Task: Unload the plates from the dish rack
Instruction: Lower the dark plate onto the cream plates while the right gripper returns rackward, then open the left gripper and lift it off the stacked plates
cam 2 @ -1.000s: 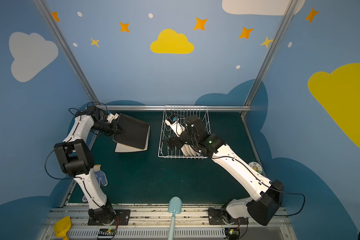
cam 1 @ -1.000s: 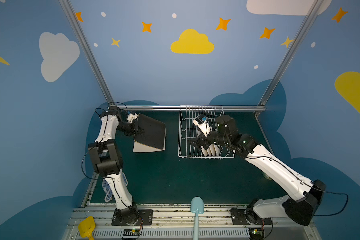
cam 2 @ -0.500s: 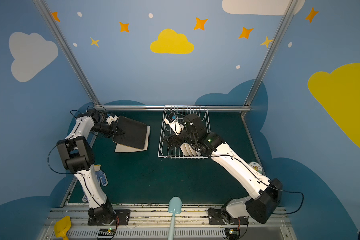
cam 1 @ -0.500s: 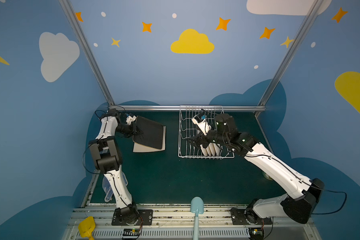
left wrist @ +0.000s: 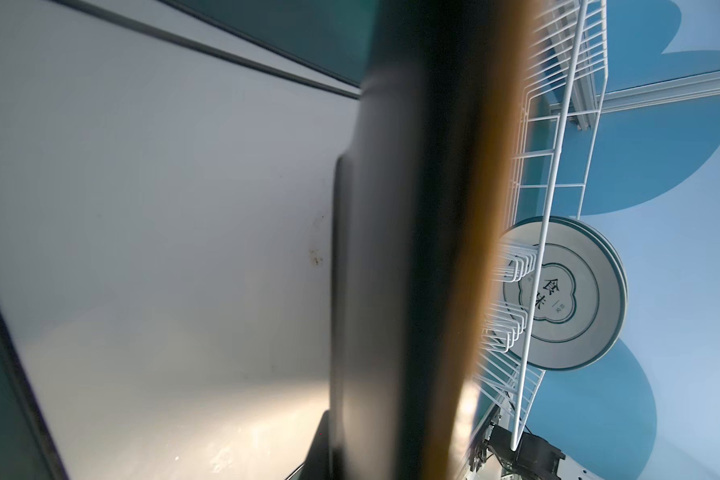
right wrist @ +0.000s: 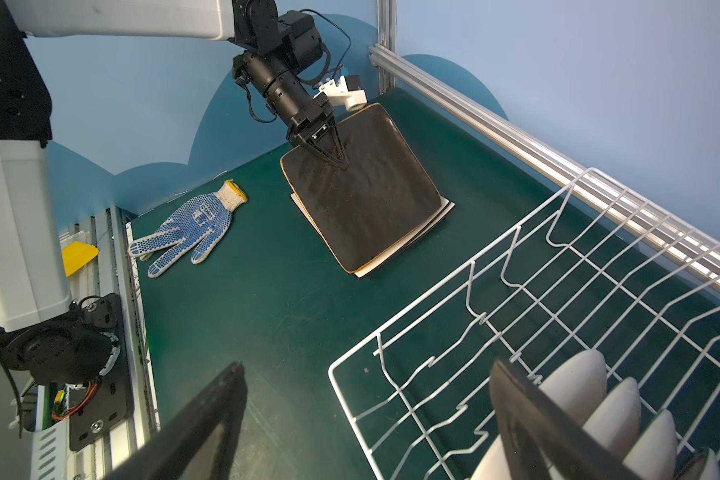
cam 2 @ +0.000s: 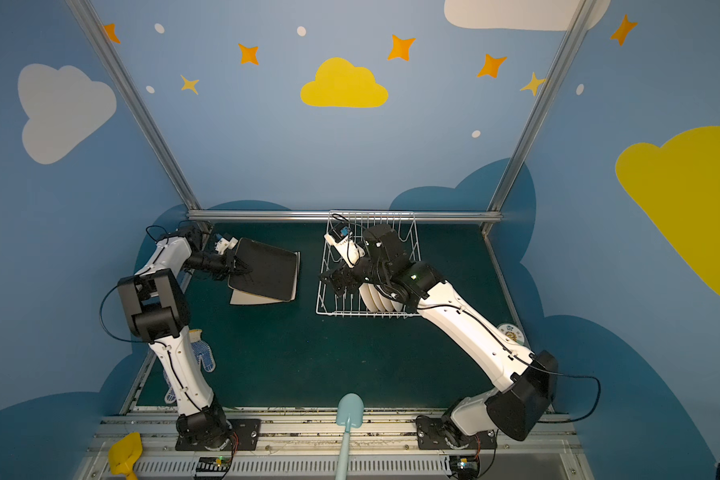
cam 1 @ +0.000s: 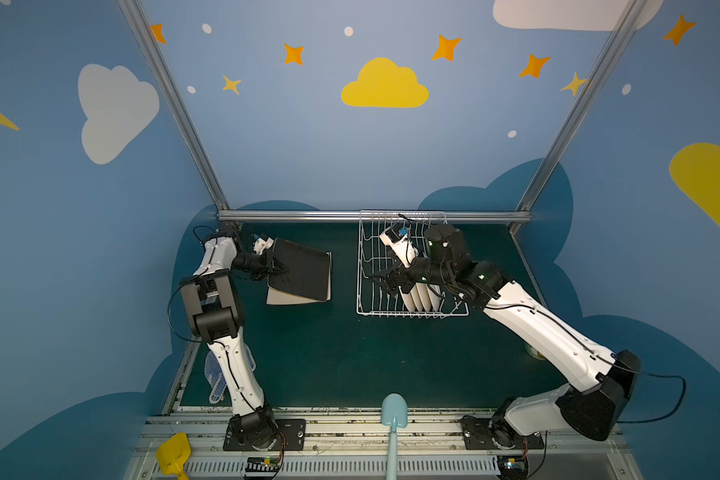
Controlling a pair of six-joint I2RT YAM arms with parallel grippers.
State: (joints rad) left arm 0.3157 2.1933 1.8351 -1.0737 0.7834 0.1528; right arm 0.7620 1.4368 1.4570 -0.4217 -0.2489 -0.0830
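On the left of the green table the left gripper has its jaws pressed together on the edge of the black plate, about midway along its left side. That plate sits tilted: the gripped side is lifted, and the far side is down on the cream plates stacked flat on the table beneath it, which show as a pale strip along its edges in both top views. From the left wrist view a clear gap runs between the black plate and the top cream plate. The rack stands to the right of this stack, well apart from it and against the back rail. Four round plates stand on edge in a row at its near end; the rest of the rack's slots are bare wire. The right gripper hangs over that end with its jaws spread wide, holding nothing. One finger sits right in front of the first round plate, though I cannot tell whether it touches, and the other finger is over the table outside the rack's rim. A blue-dotted glove lies by the left arm's base.
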